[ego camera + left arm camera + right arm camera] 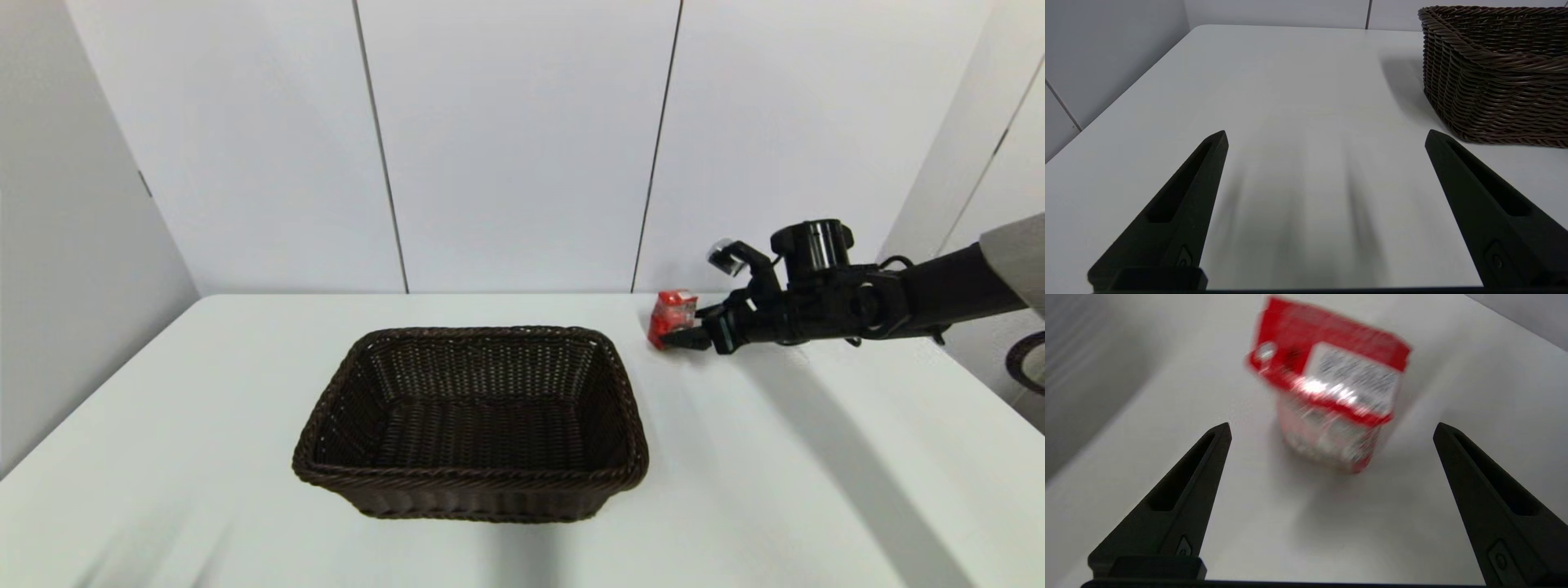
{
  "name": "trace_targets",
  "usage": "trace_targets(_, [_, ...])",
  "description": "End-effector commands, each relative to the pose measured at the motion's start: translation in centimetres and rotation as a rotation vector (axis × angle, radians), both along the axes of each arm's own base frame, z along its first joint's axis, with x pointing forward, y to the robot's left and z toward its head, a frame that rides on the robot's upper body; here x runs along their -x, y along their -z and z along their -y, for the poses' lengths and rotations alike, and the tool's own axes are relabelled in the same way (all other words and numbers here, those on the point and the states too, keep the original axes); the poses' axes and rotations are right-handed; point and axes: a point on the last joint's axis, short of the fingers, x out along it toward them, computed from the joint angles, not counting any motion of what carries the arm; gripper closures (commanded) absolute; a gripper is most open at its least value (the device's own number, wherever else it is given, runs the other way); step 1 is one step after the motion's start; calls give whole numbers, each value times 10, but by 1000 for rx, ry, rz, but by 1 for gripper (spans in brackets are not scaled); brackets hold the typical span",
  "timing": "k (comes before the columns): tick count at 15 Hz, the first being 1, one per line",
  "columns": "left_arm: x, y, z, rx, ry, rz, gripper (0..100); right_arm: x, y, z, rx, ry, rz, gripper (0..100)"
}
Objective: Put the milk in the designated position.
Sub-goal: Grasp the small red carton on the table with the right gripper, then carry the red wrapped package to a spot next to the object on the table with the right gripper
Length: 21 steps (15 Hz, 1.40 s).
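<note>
- The dark brown woven wicker basket (471, 420) sits nearest on the white table (816, 490), holding nothing; it is probably the carton's destination.
- The small red milk carton (672, 318) stands upright beyond the basket's far right corner.
- The right gripper (678, 336) reaches it low, fingers spread wide, lined up to straddle it.
- The left gripper (1327, 141) hangs wide apart, idle, left of the basket.

White bench (816, 457) with two things on it

A dark wicker basket (471, 420) sits near the middle; the small red milk (671, 318) carton stands toward the far right, apart from the basket, seemingly upright though blurred up close
</note>
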Motion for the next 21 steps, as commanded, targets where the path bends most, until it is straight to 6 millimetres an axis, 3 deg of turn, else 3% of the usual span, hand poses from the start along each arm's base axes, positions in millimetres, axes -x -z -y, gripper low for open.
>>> trace_targets(1, [0, 0, 0, 0, 0, -1, 0, -21, 6, -2, -46, 35, -16, 0])
trace_targets(2, [0, 0, 0, 0, 0, -1, 0, -21, 6, -2, -45, 34, -15, 0])
trace_targets(3, [0, 0, 0, 0, 0, -1, 0, -22, 7, -2, -44, 36, -16, 100])
trace_targets(9, [0, 0, 0, 0, 0, -1, 0, -19, 9, -1, -44, 37, -30, 100])
trace_targets(12, [0, 0, 0, 0, 0, -1, 0, 3, -5, 4, -48, 48, -40, 100])
trace_targets(15, [0, 0, 0, 0, 0, -1, 0, 13, -12, 6, -47, 46, -12, 100])
trace_targets(18, [0, 0, 0, 0, 0, -1, 0, 13, -20, 5, -56, 37, 13, 100])
trace_targets(21, [0, 0, 0, 0, 0, -1, 0, 6, -27, -12, -56, -5, 57, 100])
